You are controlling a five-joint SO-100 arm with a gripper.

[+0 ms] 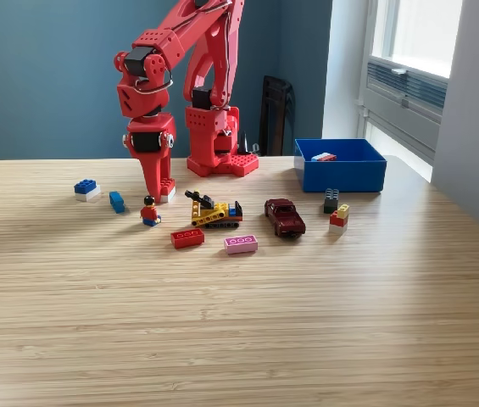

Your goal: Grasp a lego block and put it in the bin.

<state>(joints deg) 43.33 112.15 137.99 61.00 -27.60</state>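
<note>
Gripper (156, 188) pointing down at the desk (239, 322), just behind a small toy figure (150, 211); cannot tell whether apart or together. Blue bin (341, 174) well off toward the exterior view's right, holding a brick (324, 157).

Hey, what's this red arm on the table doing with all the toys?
The red arm has its gripper lowered at the table, tips at a small red and white brick just behind the minifigure. Whether the jaws have closed on it can't be told. The blue bin on the exterior view's right already holds a piece. Other bricks, a toy car and a yellow vehicle lie loose.
</note>
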